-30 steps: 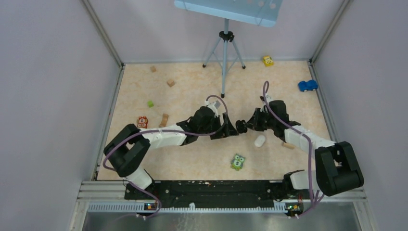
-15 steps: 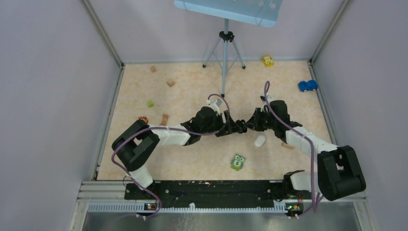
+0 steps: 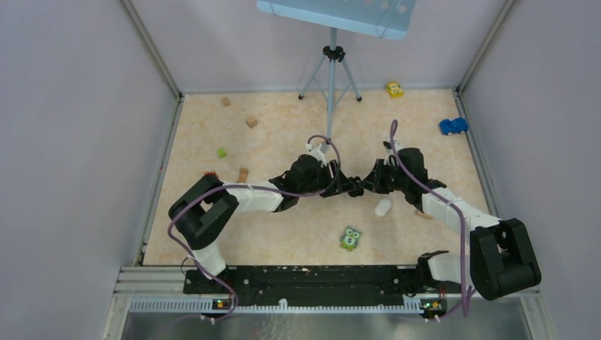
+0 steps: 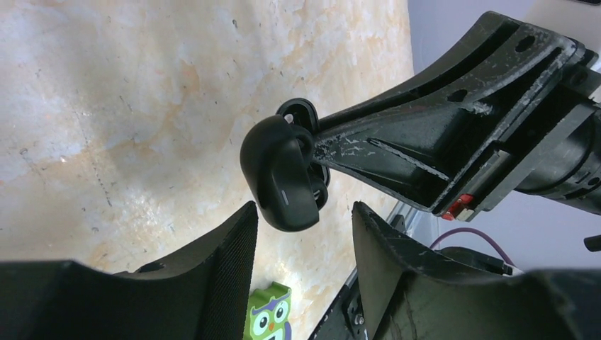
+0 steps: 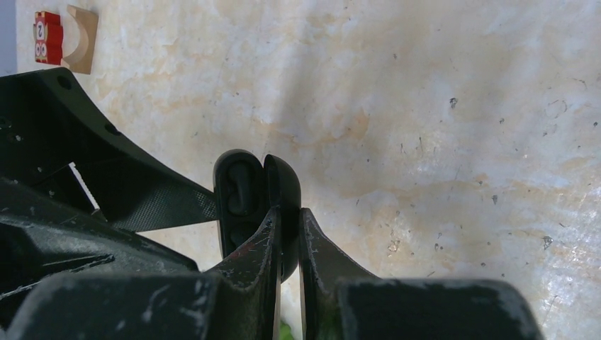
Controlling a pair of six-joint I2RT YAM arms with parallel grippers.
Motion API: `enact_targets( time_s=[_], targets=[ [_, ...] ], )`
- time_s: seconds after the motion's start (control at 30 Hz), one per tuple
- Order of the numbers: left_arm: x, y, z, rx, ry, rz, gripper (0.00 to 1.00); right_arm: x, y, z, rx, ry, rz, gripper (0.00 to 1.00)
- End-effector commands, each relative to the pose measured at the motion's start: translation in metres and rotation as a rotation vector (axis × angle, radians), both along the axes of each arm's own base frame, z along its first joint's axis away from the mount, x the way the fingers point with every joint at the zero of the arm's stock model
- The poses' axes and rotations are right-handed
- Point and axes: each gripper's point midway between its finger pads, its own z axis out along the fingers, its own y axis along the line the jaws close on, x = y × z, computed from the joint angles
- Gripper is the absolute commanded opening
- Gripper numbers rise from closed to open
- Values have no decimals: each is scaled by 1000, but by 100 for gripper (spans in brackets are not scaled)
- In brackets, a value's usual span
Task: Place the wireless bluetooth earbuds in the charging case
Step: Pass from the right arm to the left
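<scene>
A black charging case (image 4: 278, 173) hangs above the table at the centre, hinged open. My right gripper (image 5: 288, 212) is shut on one half of the case (image 5: 282, 185). The other half (image 5: 237, 191) faces my left arm and shows dark rounded shapes in its wells. I cannot tell whether these are the earbuds. My left gripper (image 4: 305, 209) is open, with its fingertips (image 4: 237, 241) on either side of the case's lower end and not touching it. In the top view both grippers meet at the case (image 3: 356, 188).
A white pebble-shaped case (image 3: 383, 207) lies just right of centre, and a green owl block (image 3: 350, 238) sits nearer the arms. Wooden blocks (image 3: 243, 176), a green cube (image 3: 222, 152), two toy cars (image 3: 453, 126) and a tripod (image 3: 331, 85) stand farther out.
My left gripper has moved right until its fingertips flank the black case, and its jaws have narrowed. The right gripper has shifted slightly with the case, still shut on it.
</scene>
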Motion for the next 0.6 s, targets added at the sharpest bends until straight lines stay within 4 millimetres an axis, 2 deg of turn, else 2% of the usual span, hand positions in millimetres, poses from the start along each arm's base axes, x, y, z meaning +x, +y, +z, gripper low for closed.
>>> enact_targets(
  time_s=[0.0, 0.57],
  targets=[
    [15, -8, 11, -26, -44, 22, 56, 8, 9, 27, 33, -78, 25, 0],
    [25, -7, 8, -25, -29, 42, 50, 3, 7, 25, 29, -66, 30, 0]
  ],
)
